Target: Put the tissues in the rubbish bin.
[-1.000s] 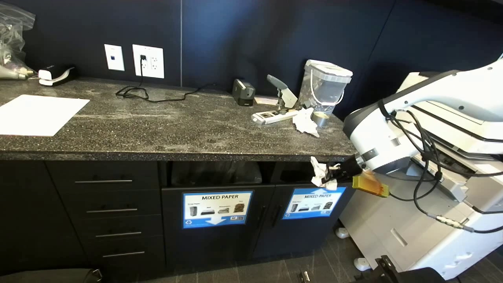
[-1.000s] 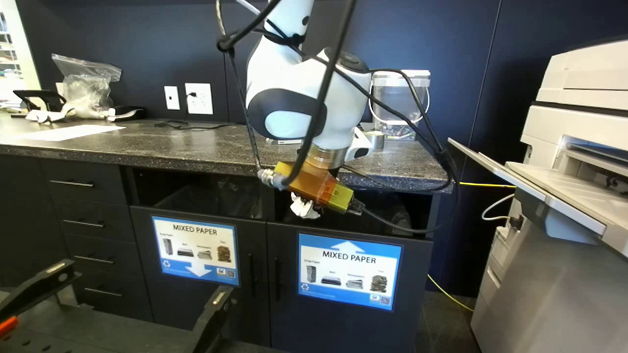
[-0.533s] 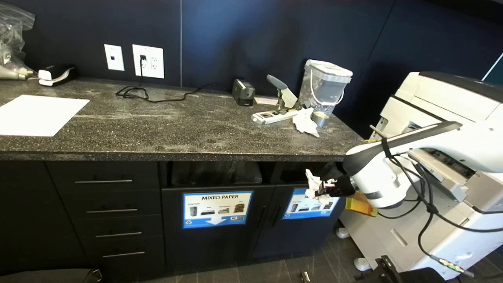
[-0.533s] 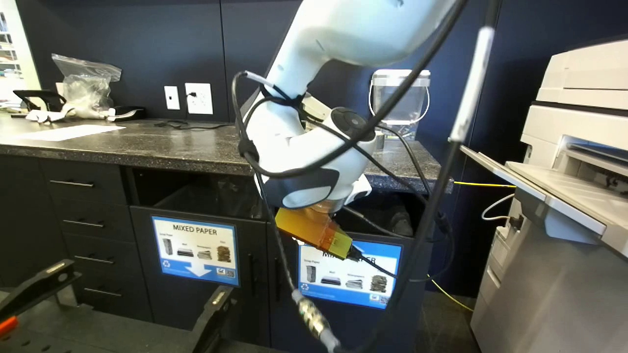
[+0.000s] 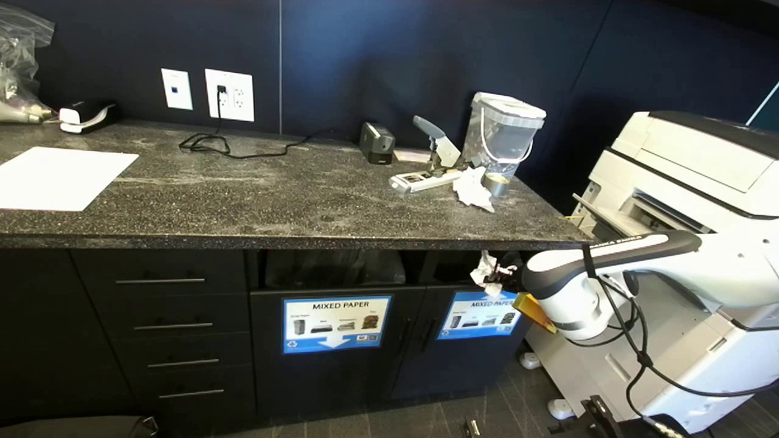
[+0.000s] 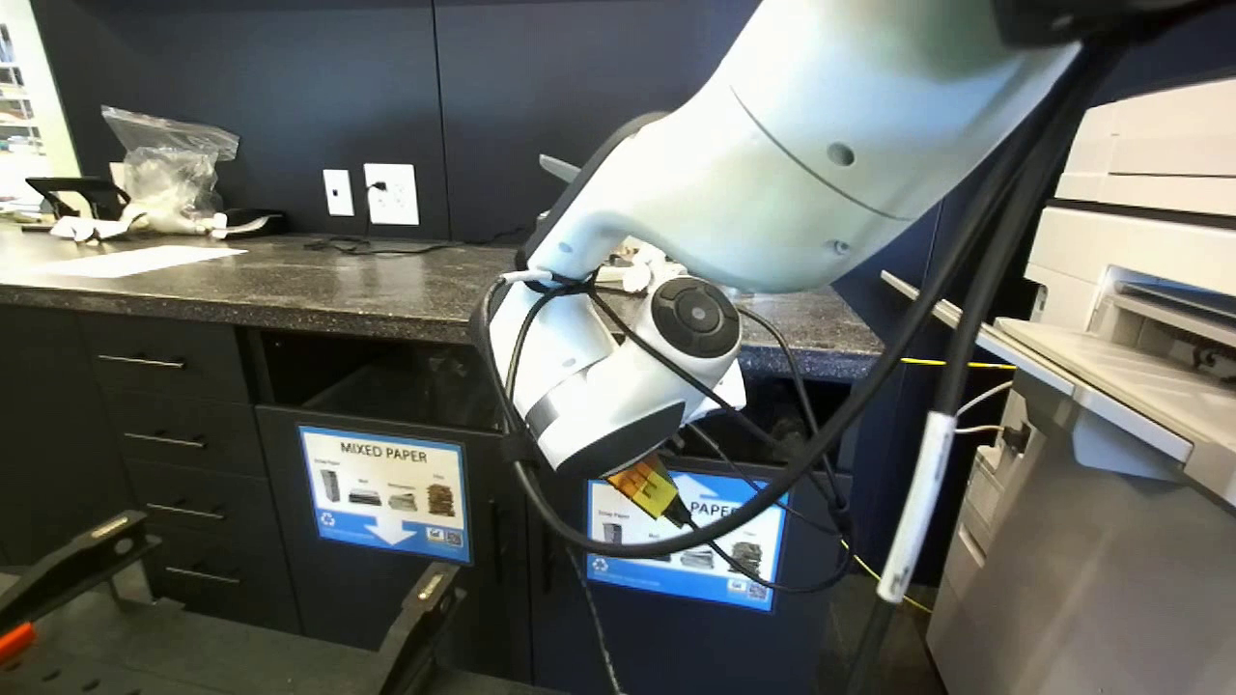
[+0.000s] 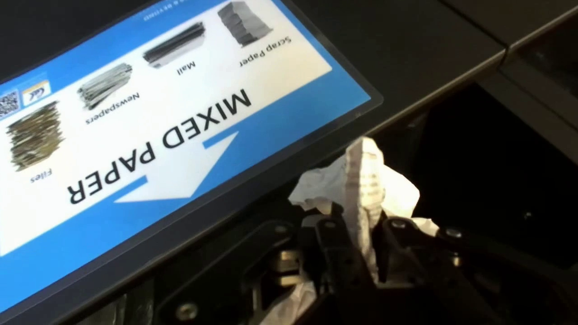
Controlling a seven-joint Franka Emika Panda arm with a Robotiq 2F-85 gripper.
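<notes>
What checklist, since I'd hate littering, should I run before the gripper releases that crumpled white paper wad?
1. Crumpled white paper wad pinched in the black gripper: ok.
2. Gripper at the dark rectangular cabinet bin with the blue-and-white up-arrow label: ok.
3. Bin's black slot open: ok where visible.
4. Wad wholly inside: not ok; in an exterior view it overlaps the bin's front edge.
5. Wad directly above the slot: cannot tell.
6. Last wad: not ok; another crumpled white paper wad lies on the speckled dark countertop.
</notes>
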